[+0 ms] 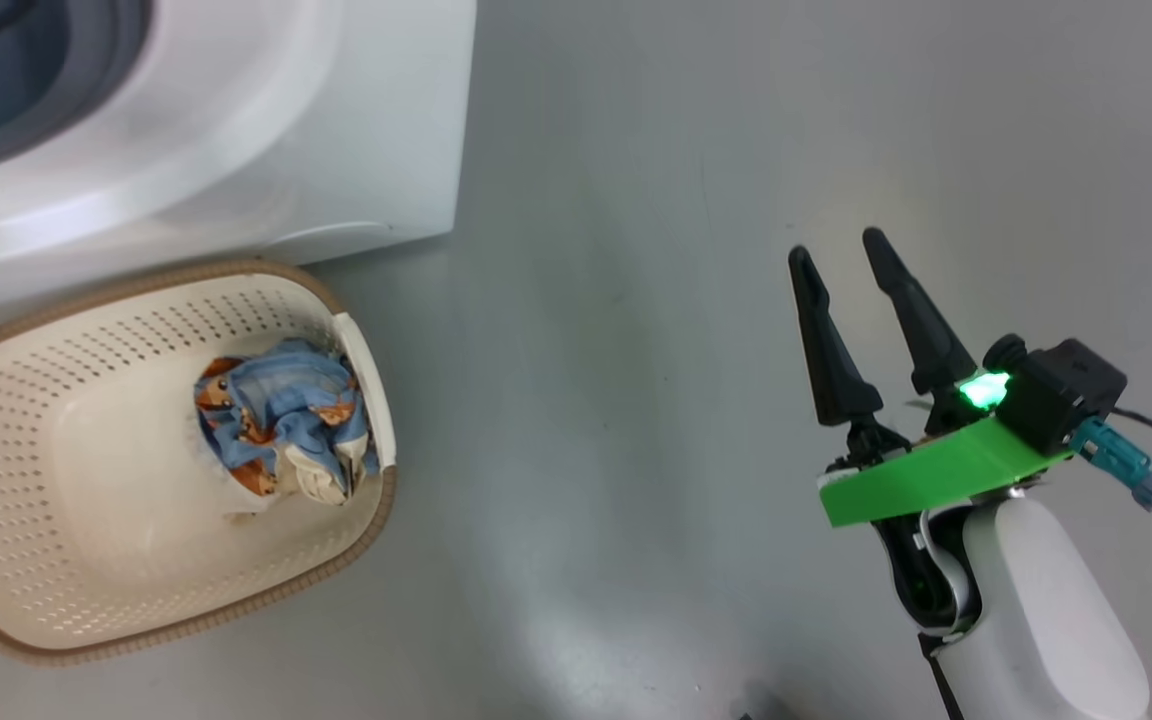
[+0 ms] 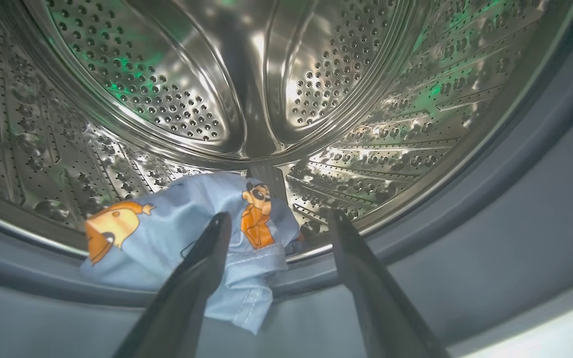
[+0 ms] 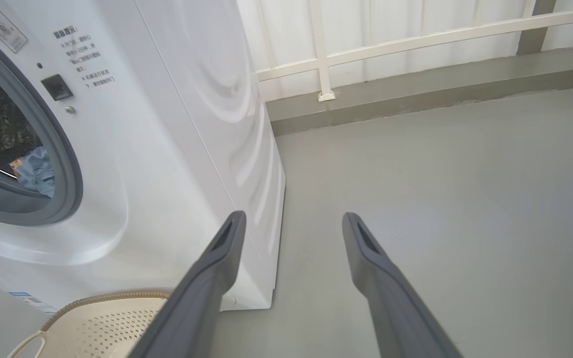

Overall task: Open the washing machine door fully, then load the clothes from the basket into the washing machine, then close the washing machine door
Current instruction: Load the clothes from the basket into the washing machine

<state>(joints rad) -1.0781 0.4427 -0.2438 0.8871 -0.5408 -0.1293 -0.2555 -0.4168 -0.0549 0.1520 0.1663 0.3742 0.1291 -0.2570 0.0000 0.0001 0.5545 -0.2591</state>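
My left gripper point(image 2: 279, 216) is open inside the washing machine's steel drum point(image 2: 246, 74). A light blue cloth point(image 2: 177, 233) with orange animals lies loose on the drum lip and grey gasket point(image 2: 515, 223), partly behind the left finger. The same cloth point(image 3: 38, 171) shows through the washing machine point(image 3: 167, 124) opening. The cream basket point(image 1: 186, 275) sits on the floor before the machine point(image 1: 236, 150). It holds bunched blue and cream clothes point(image 1: 281, 420). My right gripper point(image 1: 836, 250) hangs open and empty over bare floor, well right of the basket point(image 3: 102, 323). The washing machine door is out of view.
Grey floor point(image 1: 636, 400) stretches to the right of the machine and basket. A white railing point(image 3: 321, 59) and a low grey kerb point(image 3: 416, 89) run along the far side, behind the machine.
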